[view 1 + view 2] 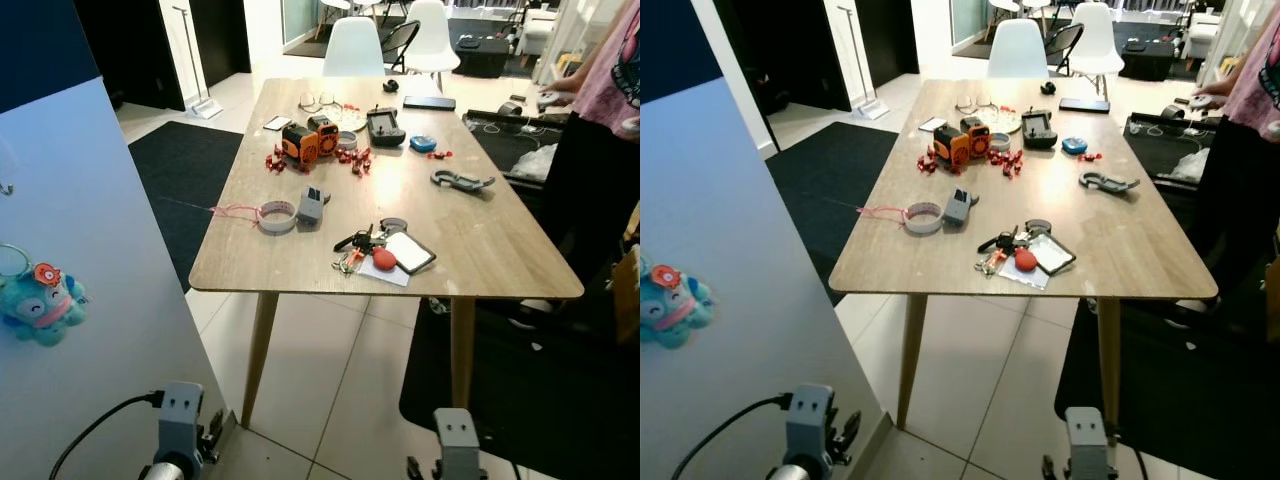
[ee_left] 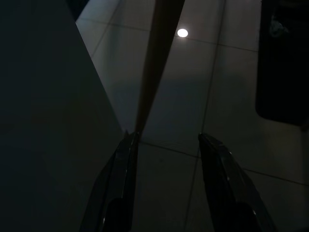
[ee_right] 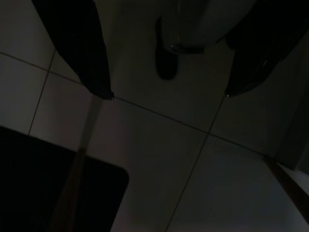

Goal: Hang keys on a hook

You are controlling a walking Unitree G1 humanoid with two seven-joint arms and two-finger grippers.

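A long wooden counter stands on a pale tiled floor, with a black rug off its left side and another dark mat under its right end. A tall white panel rises close on the robot's left; a blue plush toy hangs on it, and a small metal hook shows higher up near the edge. A person in a pink top stands at the counter's far right side. White chairs sit beyond the far end.

On the counter, an orange and black device lies among scattered small red pieces, a black controller sits behind it, and a roll of tape lies beside a small grey gadget. The bunch of keys, with a red tag, lies near the counter's near edge, touching a white card.

Both arms hang low over the tiles. The left hand has its fingers apart, holding nothing, close to the panel's foot. The right hand is also spread wide and holds nothing.
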